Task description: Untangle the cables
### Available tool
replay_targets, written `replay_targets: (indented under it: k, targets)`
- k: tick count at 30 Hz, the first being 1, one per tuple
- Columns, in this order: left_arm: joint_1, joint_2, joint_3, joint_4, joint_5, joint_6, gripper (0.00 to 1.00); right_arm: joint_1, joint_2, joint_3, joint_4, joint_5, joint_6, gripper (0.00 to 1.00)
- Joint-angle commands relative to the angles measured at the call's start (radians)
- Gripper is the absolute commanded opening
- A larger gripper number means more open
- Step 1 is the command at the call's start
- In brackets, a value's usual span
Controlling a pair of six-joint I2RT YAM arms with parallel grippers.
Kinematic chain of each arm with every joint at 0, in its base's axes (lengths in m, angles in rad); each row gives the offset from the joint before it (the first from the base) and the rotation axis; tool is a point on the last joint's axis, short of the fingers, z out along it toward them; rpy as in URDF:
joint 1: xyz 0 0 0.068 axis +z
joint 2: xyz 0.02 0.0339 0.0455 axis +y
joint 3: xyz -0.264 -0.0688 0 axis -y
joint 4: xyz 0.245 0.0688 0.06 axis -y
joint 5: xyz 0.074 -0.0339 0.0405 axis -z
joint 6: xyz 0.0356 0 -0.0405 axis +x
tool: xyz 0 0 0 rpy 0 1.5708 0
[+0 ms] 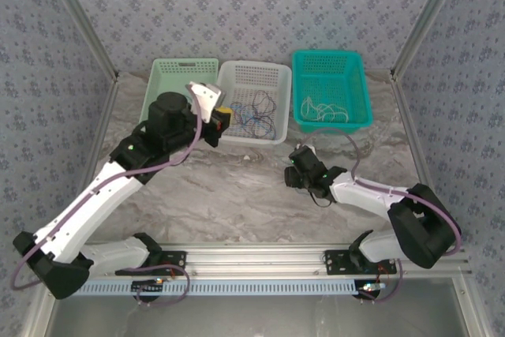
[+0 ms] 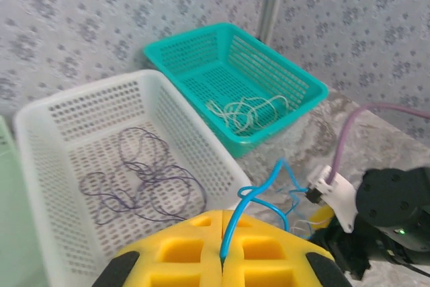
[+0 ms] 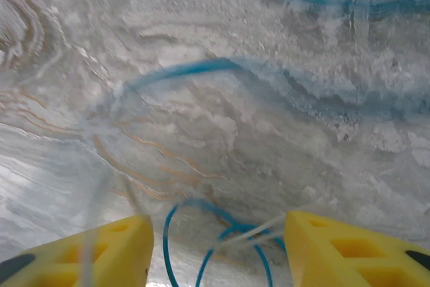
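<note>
Floral-patterned grey walls (image 1: 252, 5), marbled tabletop (image 1: 237, 195), aluminium corner posts (image 1: 83, 21)

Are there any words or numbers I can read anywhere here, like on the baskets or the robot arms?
None: no readable text anywhere.
The mint basket, white basket and teal basket are plain.
The blue cable, purple cable and whitish cable carry no labels.
The left arm and right arm show no legible markings.
The wall has only a flower pattern, no letters.
</note>
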Motion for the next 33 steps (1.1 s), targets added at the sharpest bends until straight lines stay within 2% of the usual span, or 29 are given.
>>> replay_targets:
  k: [1,7,11,14,16,19,22,27,33]
  targets:
    - [0.052,-0.037,0.057,-0.059,-0.036,0.045,0.00,0.005,0.007,-0.029,-0.020,0.006,0.025,0.51]
    - [0.172,-0.058,0.100,-0.090,-0.019,0.057,0.00,0.002,-0.012,-0.071,-0.008,0.005,0.040,0.46]
    - [0.218,-0.056,0.128,-0.096,-0.011,0.069,0.00,-0.004,-0.026,-0.090,-0.010,0.006,0.045,0.39]
    - [0.238,-0.055,0.149,-0.082,0.038,0.059,0.00,-0.007,-0.033,-0.098,-0.004,0.003,0.041,0.35]
    - [0.238,-0.050,0.162,-0.085,0.064,0.049,0.00,-0.002,-0.038,-0.089,0.008,-0.025,0.018,0.41]
    - [0.238,-0.047,0.154,-0.080,0.094,0.031,0.00,0.025,-0.055,-0.063,0.035,-0.053,-0.012,0.63]
    - [0.239,-0.053,0.125,-0.066,0.110,0.011,0.00,0.055,-0.045,0.001,0.014,-0.048,-0.044,0.72]
    - [0.238,-0.066,0.097,-0.040,0.165,-0.023,0.00,0.111,-0.007,0.108,-0.002,-0.048,-0.114,0.78]
    - [0.238,-0.075,0.096,-0.034,0.191,-0.037,0.00,0.165,0.072,0.199,0.057,-0.123,-0.193,0.82]
